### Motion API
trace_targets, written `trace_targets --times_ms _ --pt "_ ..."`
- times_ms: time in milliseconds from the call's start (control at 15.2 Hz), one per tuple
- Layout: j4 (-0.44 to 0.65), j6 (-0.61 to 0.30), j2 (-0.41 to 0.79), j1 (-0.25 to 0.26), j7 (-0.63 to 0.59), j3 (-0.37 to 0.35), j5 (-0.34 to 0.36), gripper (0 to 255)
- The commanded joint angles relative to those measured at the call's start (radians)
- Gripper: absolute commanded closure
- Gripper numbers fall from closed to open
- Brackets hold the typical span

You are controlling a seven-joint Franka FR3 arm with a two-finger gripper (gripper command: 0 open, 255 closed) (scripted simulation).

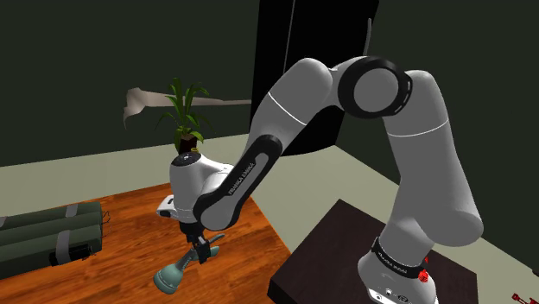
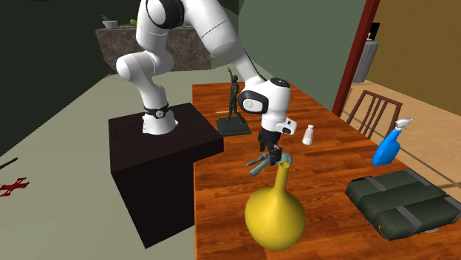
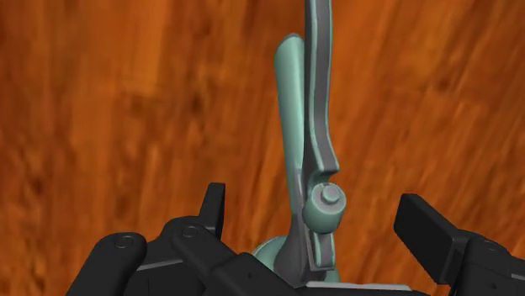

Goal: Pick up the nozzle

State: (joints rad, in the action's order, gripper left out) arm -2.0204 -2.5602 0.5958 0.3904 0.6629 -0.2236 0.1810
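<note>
Gripper (image 3: pixel 318 206) hangs released, jaws spread wide either side of teal nozzle (image 3: pixel 301 109), which lies on wooden table (image 3: pixel 101 101) between them, untouched, likely lined up so closing clamps it.

Nozzle (image 3: pixel 299 109) far end cut off; base behind tool (image 3: pixel 315 208)

Shoulder view: beside stand (image 1: pixel 332 242), looking down. Second exterior: faces arm (image 2: pixel 214 37) across table (image 2: pixel 222 185). Wrist: close over same table.
</note>
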Motion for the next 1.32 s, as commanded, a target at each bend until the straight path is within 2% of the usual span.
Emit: trace_targets --times_ms 0,594,1254 --pt "0.001 -0.003 0.003 0.001 0.0 0.001 0.001 255" --pt "0.002 -0.003 0.004 0.0 0.0 0.001 0.001 255" --pt "-0.018 0.09 -0.109 -0.023 0.021 -0.029 -0.034 255"
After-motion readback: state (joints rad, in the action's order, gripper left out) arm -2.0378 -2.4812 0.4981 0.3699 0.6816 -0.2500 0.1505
